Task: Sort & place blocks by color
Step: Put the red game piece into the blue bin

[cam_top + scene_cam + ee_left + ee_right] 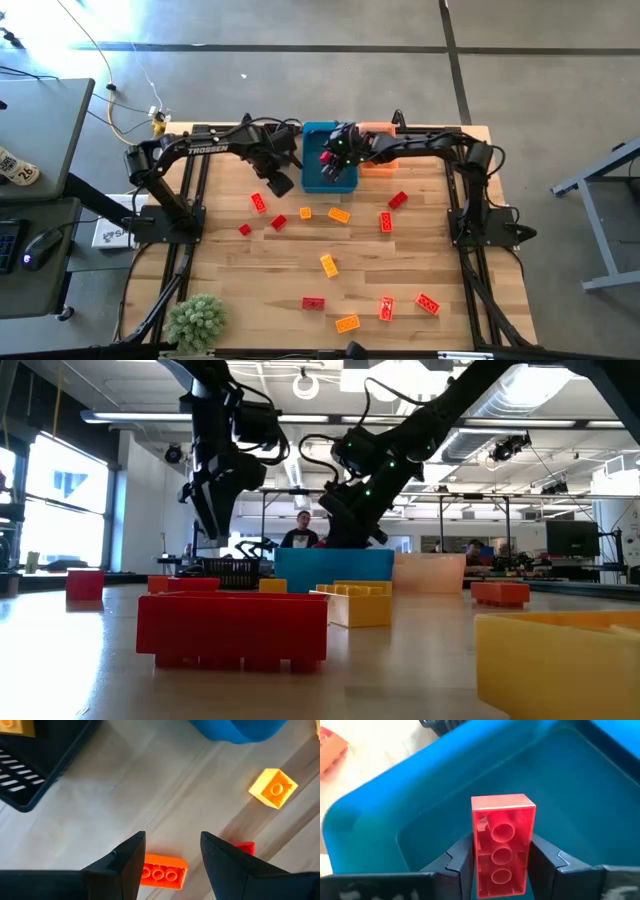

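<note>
The right gripper (501, 862) clenches a red brick (502, 842), underside showing, over the blue bin (380, 830). The left gripper (172, 852) hangs released above a red brick (162, 871).

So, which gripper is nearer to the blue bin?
Right. The right gripper holds a red brick directly over the blue bin; the left gripper hangs open beside it, above the table.
</note>
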